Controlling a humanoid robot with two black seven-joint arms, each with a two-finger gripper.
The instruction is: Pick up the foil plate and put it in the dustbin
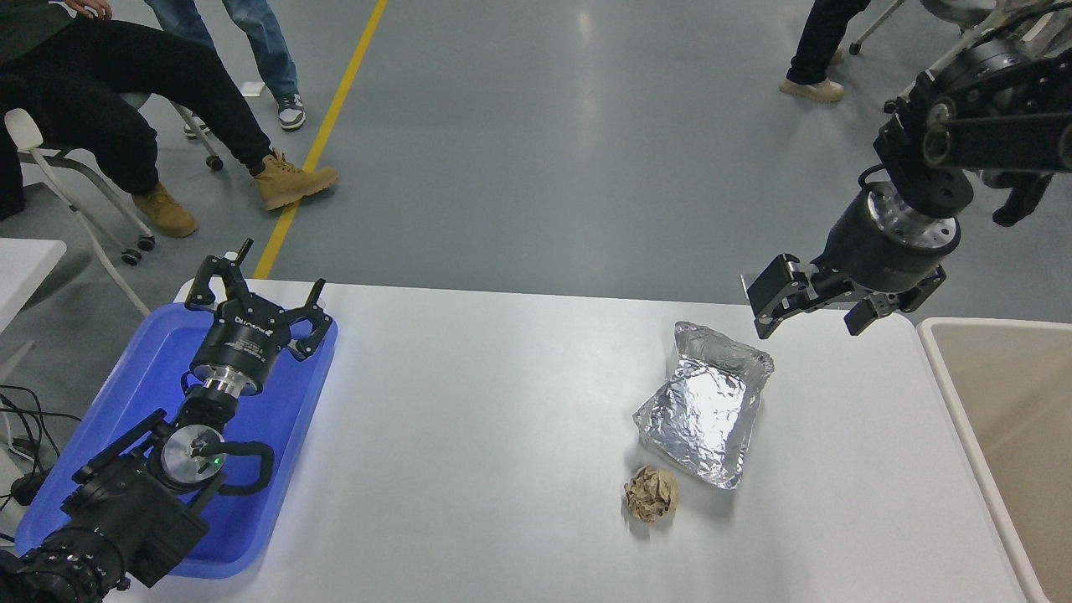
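Note:
The foil plate, a shiny silver tray with wrinkled raised rims, lies on the white table right of centre. Above its far right corner hangs my right gripper, open and empty, clear of the foil. The dustbin, beige with a pale cream rim, stands at the table's right edge, partly cut off by the picture's border. At the lower left my left gripper rests open over a blue tray, holding nothing.
A small brown wadded paper ball lies just in front of the foil plate. The blue plastic tray sits at the table's left end under the left arm. People's legs and chairs show beyond the far edge.

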